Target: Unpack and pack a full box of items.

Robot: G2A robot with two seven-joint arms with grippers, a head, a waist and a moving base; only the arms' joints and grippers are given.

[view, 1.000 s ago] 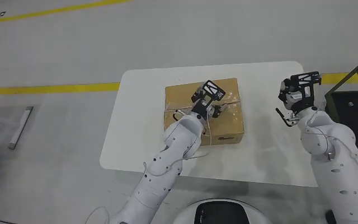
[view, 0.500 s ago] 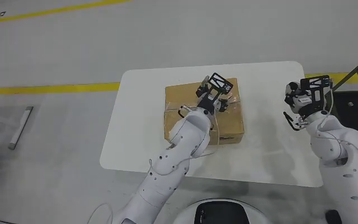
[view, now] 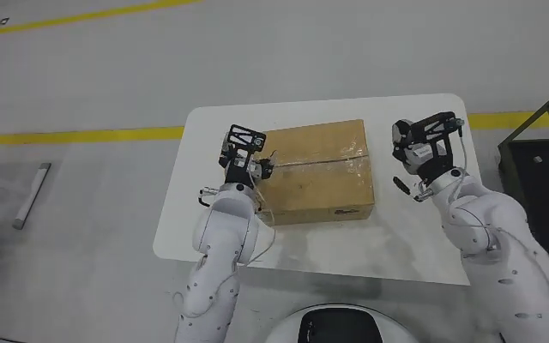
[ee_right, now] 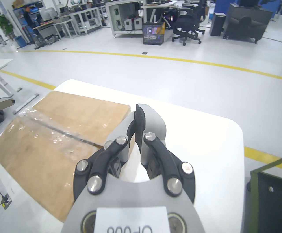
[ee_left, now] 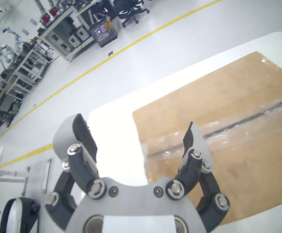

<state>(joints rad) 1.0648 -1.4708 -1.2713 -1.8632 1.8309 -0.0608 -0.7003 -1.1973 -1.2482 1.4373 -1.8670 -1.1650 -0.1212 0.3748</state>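
Because its flaps are closed and sealed by a strip of clear tape point(view: 330, 157) along the middle seam, the one brown cardboard box point(view: 317, 176) hides whatever it holds. It lies flat on the white counter with rounded corners point(view: 403, 236), about midway across and nearer the far edge than the near one.

Two grippers flank it, one at each end. The left gripper point(ee_left: 134, 123) hangs at the box's left end, in line with the taped seam. Its fingers are spread wide with nothing between them, one over the box top and the other out over bare counter. Whether it touches the cardboard cannot be told. The right gripper point(ee_right: 137, 114) is above bare counter just beside the box's right end, its ribbed pads pressed together on nothing.

Off the counter's right side stands one dark green metal frame point(view: 525, 167). One grey metal bar point(view: 30, 195) lies on the pale floor well to the left. A yellow floor line point(view: 94, 135) runs across at about the level of the counter's far part. Farther back are workbenches point(ee_right: 123, 19) and black office chairs point(ee_right: 187, 28).
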